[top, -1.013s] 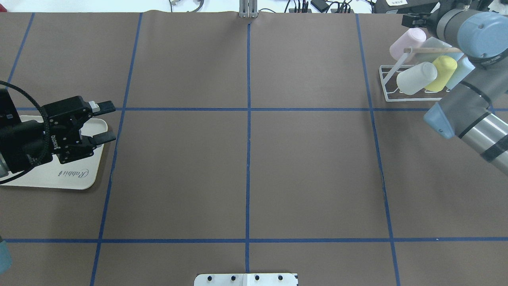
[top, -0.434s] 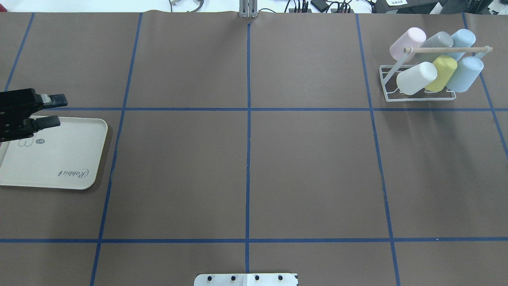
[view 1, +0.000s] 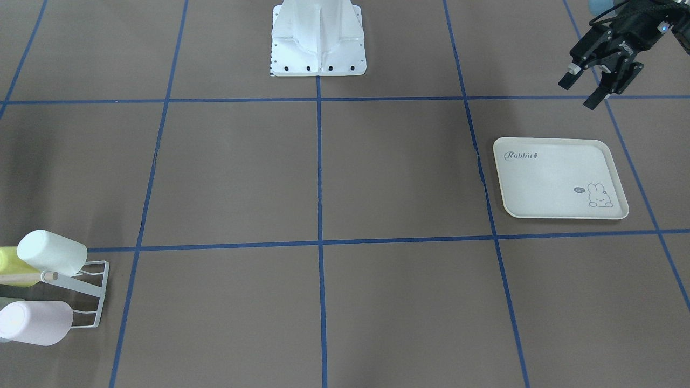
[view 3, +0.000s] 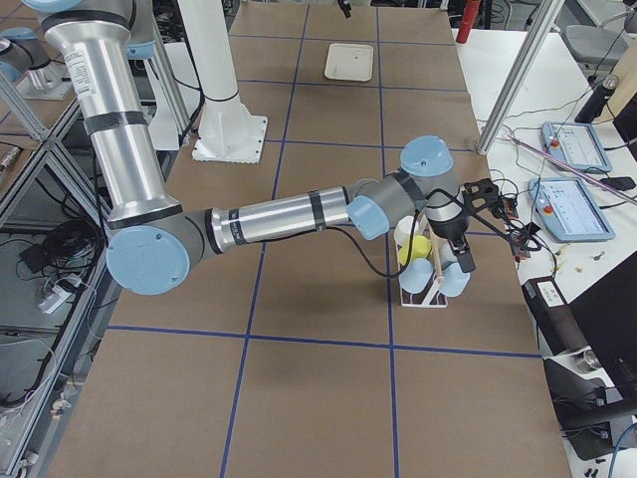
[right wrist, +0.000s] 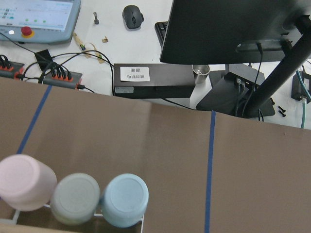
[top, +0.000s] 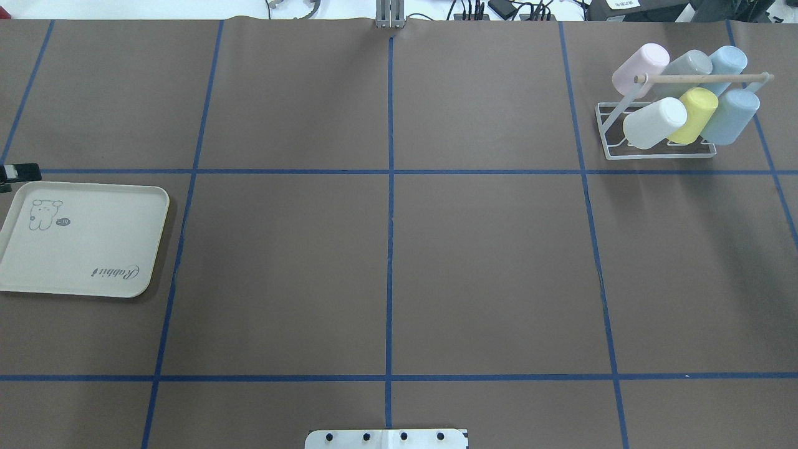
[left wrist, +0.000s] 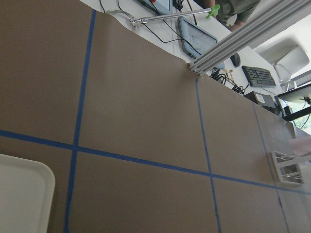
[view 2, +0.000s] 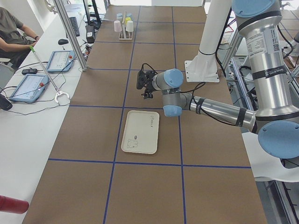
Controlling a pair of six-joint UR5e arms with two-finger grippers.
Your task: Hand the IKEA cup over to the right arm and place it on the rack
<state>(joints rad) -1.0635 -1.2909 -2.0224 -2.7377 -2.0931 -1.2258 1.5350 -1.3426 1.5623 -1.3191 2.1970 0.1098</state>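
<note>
Nearest the robot: white base plate (top: 386, 438), nothing of the task by it.

Further out, on robot's left: cream tray (top: 87, 249), no cup showing on it. Near its corner: left gripper (view 1: 578, 94), raised, apart from tray, jaws spread, holding nothing. Only one fingertip of it at frame edge in overhead view.

Middle of brown table (top: 386, 268): blue tape lines only.

Far right corner: rack (top: 648, 156) with wooden dowel (top: 704, 78) across the top.
- Front row on pegs: white cup (top: 654, 122), yellow cup (top: 693, 112), blue cup (top: 730, 115).
- Back row: pink cup (top: 641, 67), grey cup (top: 691, 65), second blue cup (top: 728, 61).

All six tilted, bottoms outward, seated on rack. Which of the six is the task's cup: cannot tell, all same shape.

Right arm (view 3: 289, 214) extended toward rack in right-side view, right gripper (view 3: 460, 249) near the cups. Seen only from that side view, jaws spread. No fingers in right wrist view, just the three back-row cups from above.

Judged progress: handover and placing look done. No cup in left gripper, none on tray or table. Left at most: getting right arm clear of rack, parking both arms.
</note>
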